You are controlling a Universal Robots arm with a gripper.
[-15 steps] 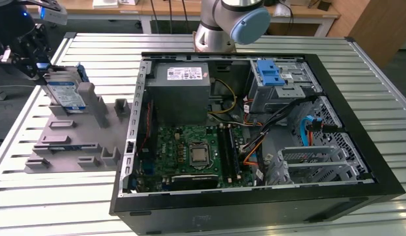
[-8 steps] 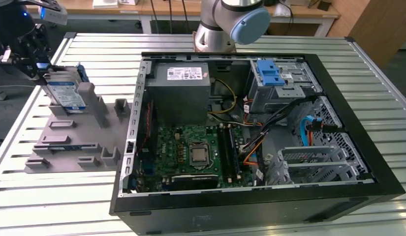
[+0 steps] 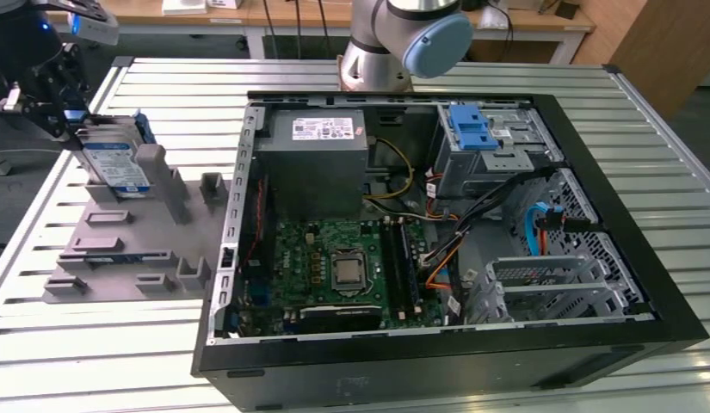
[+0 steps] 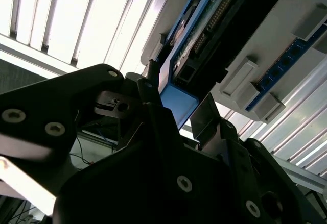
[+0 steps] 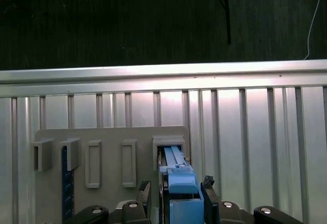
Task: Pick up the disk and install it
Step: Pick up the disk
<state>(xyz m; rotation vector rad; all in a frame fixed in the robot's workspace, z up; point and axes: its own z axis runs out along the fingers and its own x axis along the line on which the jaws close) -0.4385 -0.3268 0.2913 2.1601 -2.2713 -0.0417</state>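
Observation:
The disk [image 3: 116, 162], silver-grey with a blue-and-white label and blue side rails, stands on edge in a slot of the grey holder block [image 3: 125, 249] at the exterior view's left. My gripper [image 3: 70, 129] sits on the disk's upper end. In both wrist views the black fingers stand at the two sides of the blue rail with a gap still showing, so the gripper [image 5: 176, 185] [image 4: 179, 99] is open around the disk [image 5: 180, 175] [image 4: 204, 32]. The disk's far end still rests in the holder's slot.
An open black computer case [image 3: 664, 310] lies to the exterior view's right of the holder, with a motherboard [image 3: 343, 258], a grey power supply [image 3: 314, 155] and a metal drive bay with a blue latch [image 3: 475, 129]. The arm's base [image 3: 389, 43] stands behind it on the slatted metal table [image 3: 102, 344].

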